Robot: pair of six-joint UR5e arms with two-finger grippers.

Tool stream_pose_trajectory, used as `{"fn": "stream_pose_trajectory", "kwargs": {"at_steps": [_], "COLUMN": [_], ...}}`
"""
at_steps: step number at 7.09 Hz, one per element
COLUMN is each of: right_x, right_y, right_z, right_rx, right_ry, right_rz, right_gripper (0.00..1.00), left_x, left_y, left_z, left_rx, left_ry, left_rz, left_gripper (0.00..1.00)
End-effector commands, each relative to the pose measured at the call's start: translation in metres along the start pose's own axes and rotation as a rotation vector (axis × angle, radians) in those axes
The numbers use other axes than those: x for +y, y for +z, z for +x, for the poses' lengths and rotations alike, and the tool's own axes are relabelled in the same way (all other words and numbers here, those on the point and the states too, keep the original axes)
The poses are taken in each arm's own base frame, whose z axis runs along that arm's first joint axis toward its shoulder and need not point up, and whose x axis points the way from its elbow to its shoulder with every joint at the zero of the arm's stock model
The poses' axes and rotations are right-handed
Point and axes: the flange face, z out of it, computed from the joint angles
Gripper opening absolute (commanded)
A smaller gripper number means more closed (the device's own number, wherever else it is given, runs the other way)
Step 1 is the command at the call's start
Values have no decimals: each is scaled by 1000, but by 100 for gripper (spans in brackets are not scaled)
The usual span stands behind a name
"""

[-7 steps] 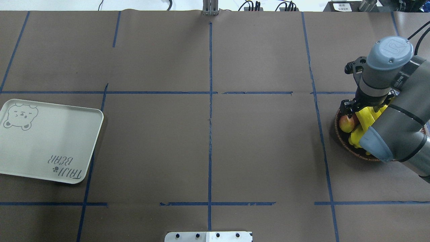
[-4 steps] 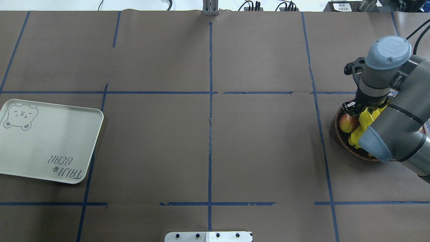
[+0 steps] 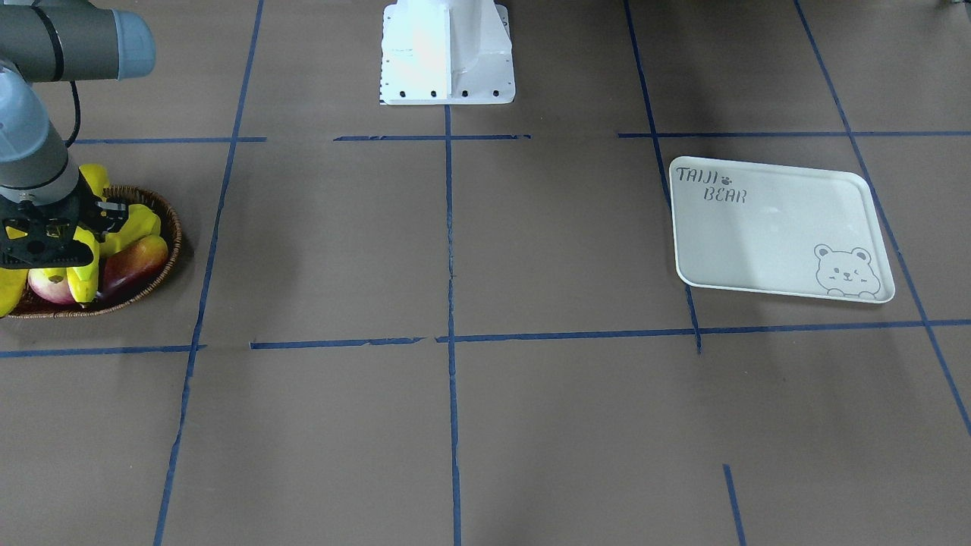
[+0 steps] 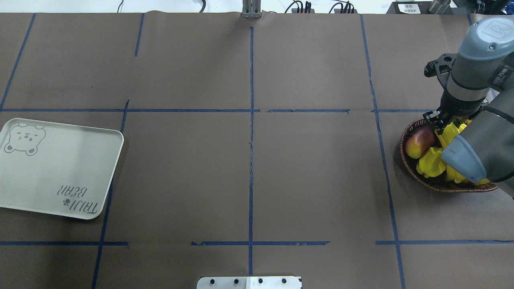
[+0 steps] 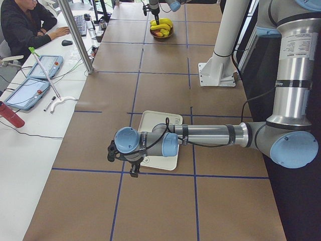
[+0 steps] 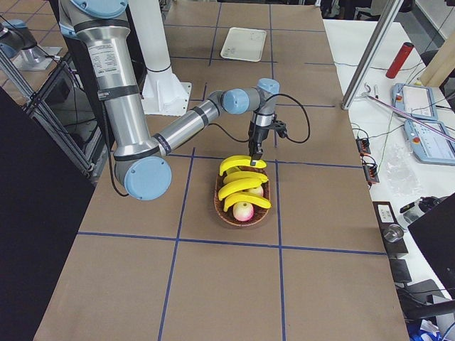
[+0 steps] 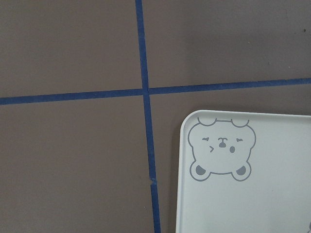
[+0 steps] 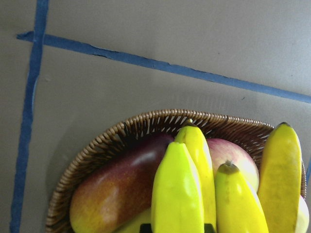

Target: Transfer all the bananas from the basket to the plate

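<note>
Closest in, under the right wrist camera, we see the right gripper (image 6: 253,158) pointing down at a tilt. Its jaws are drawn in against the sides of the topmost banana (image 8: 177,191). A dark fingertip shows at each flank of that fruit, so we judge it gripped, not merely touched. From the side view it seems to sit slightly above the pile, over the basket's edge that faces the plate. A pinch from above across the narrow width suits a long curved fruit: the fingers need no room beneath it.

Just beyond, the other three bananas (image 8: 238,194) lie side by side. They rest on a red-and-yellow mango-like fruit (image 8: 116,189) and a pink apple (image 8: 233,155). We think this bedding props them above the rim of the basket (image 8: 97,150), which makes them easy to reach from above. All four bananas are thus at the basket, none on the plate.

Farther out, the brown table (image 4: 249,180) with its blue tape lines stretches between.

At the far end, on the robot's left, the plate (image 4: 60,172) lies flat, well apart from the basket. The left gripper (image 5: 133,168) hangs just off the plate's bear corner; we cannot tell how far open it is. We judge it waits there to receive a hand-over.
</note>
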Motion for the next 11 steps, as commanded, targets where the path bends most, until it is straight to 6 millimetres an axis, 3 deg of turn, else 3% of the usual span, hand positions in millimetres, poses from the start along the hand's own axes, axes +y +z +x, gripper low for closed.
{"fn": "stream_pose_trajectory", "kwargs": {"at_steps": [1, 3, 5, 6, 8, 10, 11], "right_x": [7, -12, -10, -9, 9, 33, 48], "right_y": [-49, -106, -145, -162, -164, -177, -171], "right_z": [-15, -58, -79, -95, -144, -185, -212], "right_rx": [-186, -336, -518, -569, -602, -697, -732], "right_ry": [16, 97, 175, 233, 334, 467, 517], "right_rz": [6, 196, 384, 510, 676, 808, 868], "right_gripper": [0, 0, 0, 1, 0, 0, 0], "left_x": [-5, -28, -63, -79, -112, -122, -112], "left_y": [-4, -20, -50, -39, -18, 2, 16], "left_z": [5, 27, 75, 120, 228, 323, 384], "left_rx": [-1, -3, 12, 64, 216, 351, 417], "left_ry": [11, 42, -49, -112, -300, -449, -540], "left_rz": [7, 41, 179, 235, 257, 231, 216], "left_gripper": [100, 100, 100, 100, 100, 100, 100]}}
